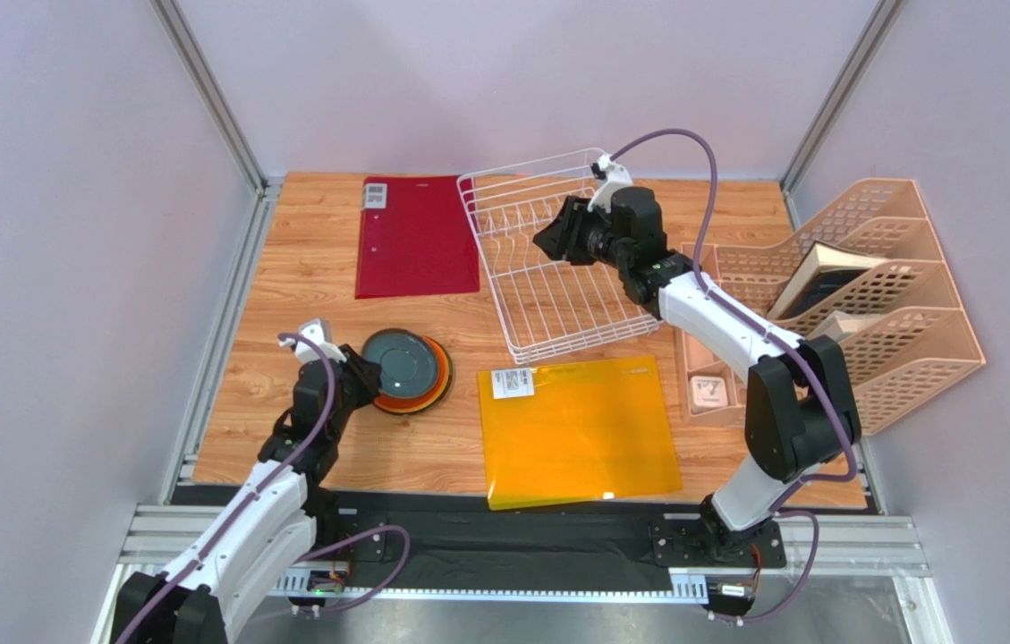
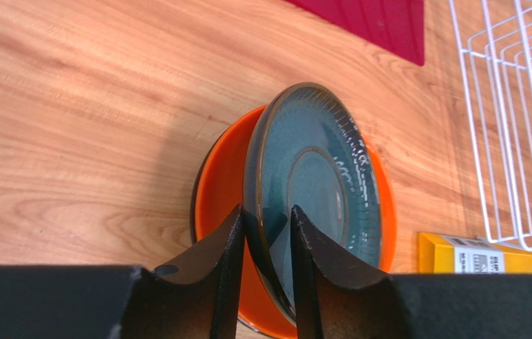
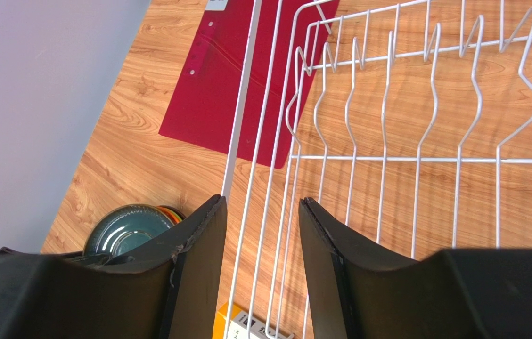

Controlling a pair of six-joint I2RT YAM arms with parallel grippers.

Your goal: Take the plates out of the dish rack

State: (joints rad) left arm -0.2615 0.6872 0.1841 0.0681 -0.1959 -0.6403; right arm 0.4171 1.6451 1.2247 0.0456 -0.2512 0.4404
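Observation:
A dark teal-grey plate (image 1: 400, 360) leans tilted on an orange plate (image 1: 421, 399) left of the table's middle. My left gripper (image 1: 360, 376) sits at their near-left edge. In the left wrist view the teal plate's (image 2: 311, 183) rim lies between the fingers of the left gripper (image 2: 265, 212), whose jaws stand apart, wider than the rim, over the orange plate (image 2: 219, 183). The white wire dish rack (image 1: 524, 289) stands at the back with no plates showing in it. My right gripper (image 1: 553, 239) hovers open over the rack's (image 3: 389, 155) left side, rack wires showing below the gap of the right gripper (image 3: 261, 201).
A dark red flat mat (image 1: 416, 235) lies at the back left of the rack. An orange flat mat (image 1: 577, 430) lies in front of the rack, just right of the plates. Peach perforated file holders (image 1: 873, 295) line the right edge.

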